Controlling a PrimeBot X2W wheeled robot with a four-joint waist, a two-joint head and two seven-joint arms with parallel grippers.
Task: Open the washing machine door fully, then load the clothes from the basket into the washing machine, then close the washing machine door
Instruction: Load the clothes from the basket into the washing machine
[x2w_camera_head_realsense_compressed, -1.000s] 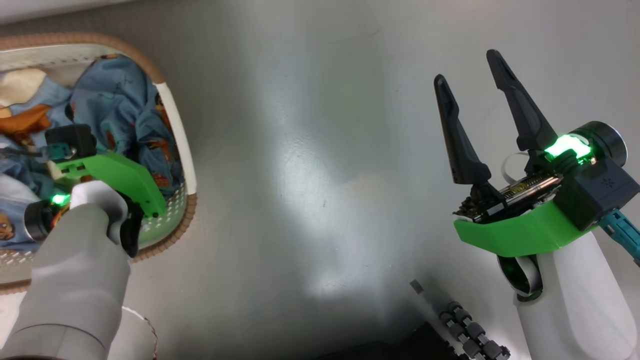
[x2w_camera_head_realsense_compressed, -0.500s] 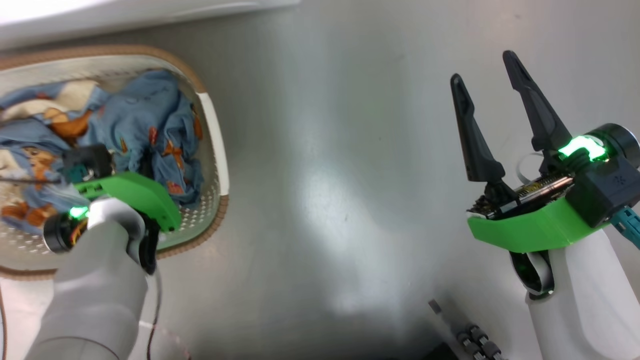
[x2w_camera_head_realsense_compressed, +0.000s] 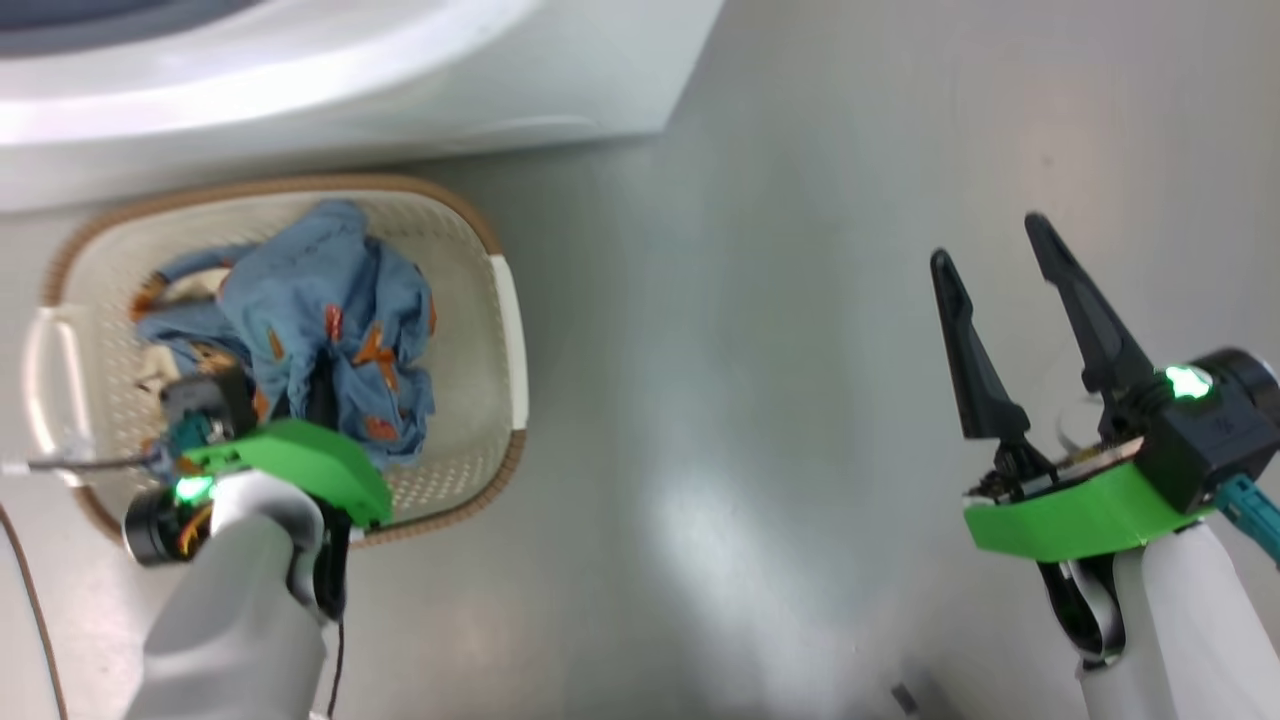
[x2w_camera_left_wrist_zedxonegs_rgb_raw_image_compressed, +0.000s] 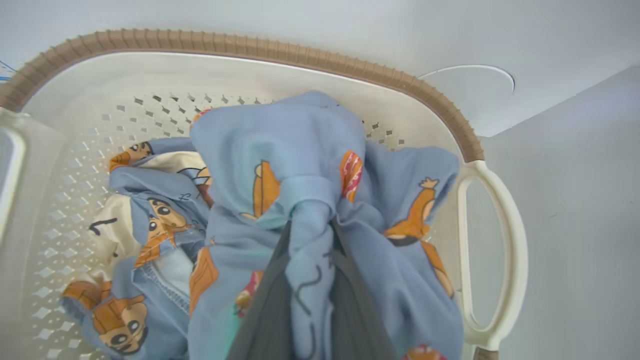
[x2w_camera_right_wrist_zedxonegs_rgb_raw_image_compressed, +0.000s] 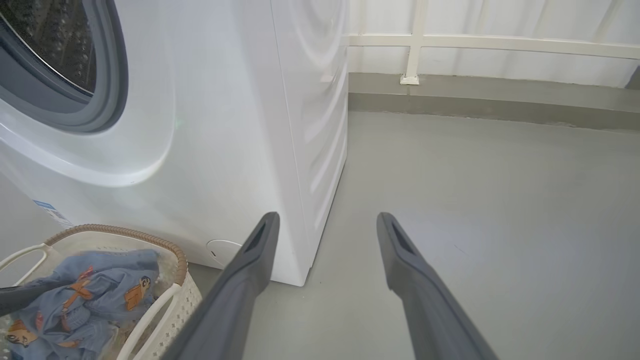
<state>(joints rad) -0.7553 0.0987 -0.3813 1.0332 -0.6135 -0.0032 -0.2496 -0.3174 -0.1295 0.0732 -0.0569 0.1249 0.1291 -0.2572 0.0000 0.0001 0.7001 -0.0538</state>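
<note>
The cream basket (x2w_camera_head_realsense_compressed: 505, 330) with a brown rim stands on the floor against the white washing machine (x2w_camera_head_realsense_compressed: 330, 70). The light-blue clothes (x2w_camera_head_realsense_compressed: 340, 300) with orange animal prints lie in it. My left gripper (x2w_camera_head_realsense_compressed: 322, 390) hangs over the basket, shut on a bunched fold of the clothes (x2w_camera_left_wrist_zedxonegs_rgb_raw_image_compressed: 300, 165); its dark fingers (x2w_camera_left_wrist_zedxonegs_rgb_raw_image_compressed: 270, 305) pinch the fabric, which rises above the rest of the pile. My right gripper (x2w_camera_head_realsense_compressed: 990, 245) stands open over bare floor to the right, holding nothing. The right wrist view shows the machine's open drum mouth with its grey gasket (x2w_camera_right_wrist_zedxonegs_rgb_raw_image_compressed: 107, 75). The washing machine door is out of view.
Grey floor (x2w_camera_right_wrist_zedxonegs_rgb_raw_image_compressed: 475, 200) stretches to the right of the machine. A low grey curb and white railing (x2w_camera_right_wrist_zedxonegs_rgb_raw_image_compressed: 415, 55) bound the far side. The machine's round lower flap (x2w_camera_right_wrist_zedxonegs_rgb_raw_image_compressed: 222, 251) sits just behind the basket (x2w_camera_right_wrist_zedxonegs_rgb_raw_image_compressed: 167, 295). A thin cable (x2w_camera_head_realsense_compressed: 30, 590) runs along the left edge.
The head view has shifted, bringing the washing machine in at the top. My left gripper stays shut on the blue fabric, now bunched higher above the pile. The right gripper stays open.
</note>
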